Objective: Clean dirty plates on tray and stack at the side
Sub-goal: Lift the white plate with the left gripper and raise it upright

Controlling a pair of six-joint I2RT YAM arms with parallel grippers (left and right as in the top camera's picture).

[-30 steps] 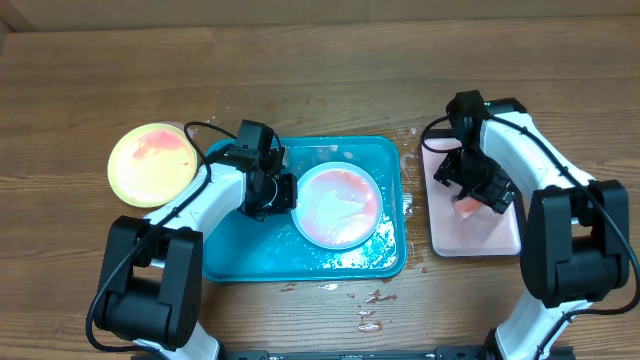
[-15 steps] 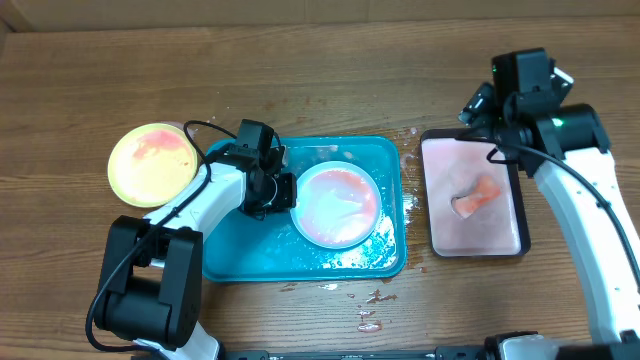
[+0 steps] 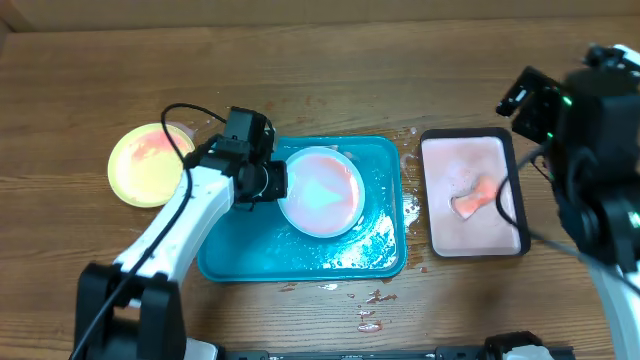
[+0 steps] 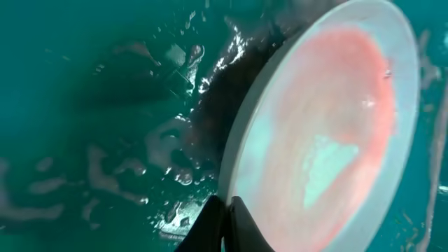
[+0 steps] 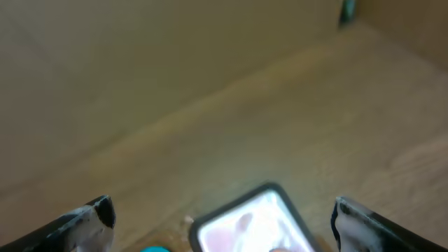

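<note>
Teal-blue rectangular plastic tray (image 3: 232, 262): lies flat on the wooden table (image 3: 330, 70) in the middle of the scene. Its floor is wet with beads and streaks of water.
Pale blue round plastic plate (image 3: 322, 192): over the middle of the teal tray, tipped up off the floor, with a dark shadow under it in the left wrist view. A pink-red sauce film covers most of its face, with a clearer patch near the middle. Whether its right edge touches the tray cannot be told.
Left end effector (image 3: 270, 183): clenched on the left rim of the pale blue plate, one finger on each side of the rim, reaching in over the tray's left edge.
Yellow-green round plastic plate (image 3: 148, 165): on the table just left of the teal tray, apart from it, with a red smear on its far half.
Second rim (image 3: 180, 128): peeks out at the yellow-green plate's far right edge; too little shows to tell what it is.
Right end effector (image 5: 222, 213): released, fingers spread wide with nothing between them, raised high above the table at the far right.
Black-rimmed pink rectangular tray (image 3: 465, 235): on the table right of the teal tray, a narrow gap between them.
Pink-orange crumpled piece (image 3: 476, 197): lies on the pink tray, near its centre; sponge or cloth, cannot tell.
Spilled drops (image 3: 368, 300): water and reddish puddles on the table by the teal tray's near right corner.
</note>
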